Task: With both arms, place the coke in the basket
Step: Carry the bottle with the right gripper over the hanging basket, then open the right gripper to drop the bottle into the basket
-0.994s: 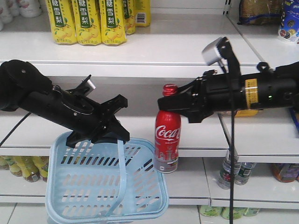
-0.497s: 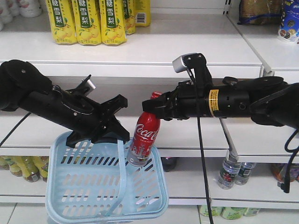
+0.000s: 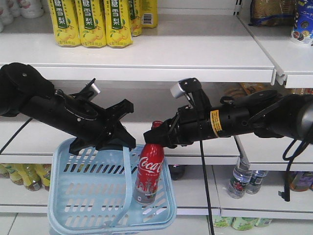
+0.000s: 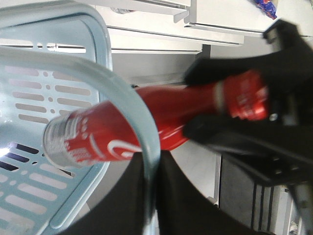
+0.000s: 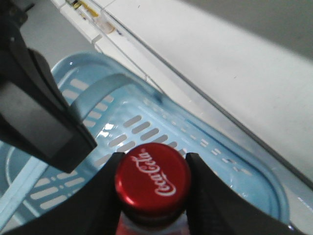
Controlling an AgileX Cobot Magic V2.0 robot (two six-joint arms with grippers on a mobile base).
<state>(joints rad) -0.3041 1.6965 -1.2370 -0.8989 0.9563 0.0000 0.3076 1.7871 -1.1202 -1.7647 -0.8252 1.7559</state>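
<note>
Since the frame half a second back, the right arm (image 3: 244,120) has lowered and reached farther toward the basket (image 3: 73,205); the coke (image 3: 148,171), then tilted above the rim, now hangs nearly upright with its lower half down inside the basket's right end. A second back it stood clear to the right of the basket. Left arm (image 3: 49,105) and basket unchanged.

Count: one shelf unit (image 3: 195,56), tiers above and below the basket; one basket; two arms; one coke; four or so yellow-labelled bottles (image 3: 90,22) on the tier above the basket, others cut off by the frame edge; clear bottles (image 3: 243,178) low on the tier right of the basket.

Left arm slopes down from the left edge, its gripper (image 3: 115,134) clenched on the basket's swing handle (image 4: 134,105), the basket hanging beneath it.

Right arm runs near level from the right edge, dipping slightly toward the basket. Right gripper (image 5: 152,196) is clamped on the coke's neck just under the red cap (image 5: 152,180), a finger on either side, the basket floor visible below.
</note>
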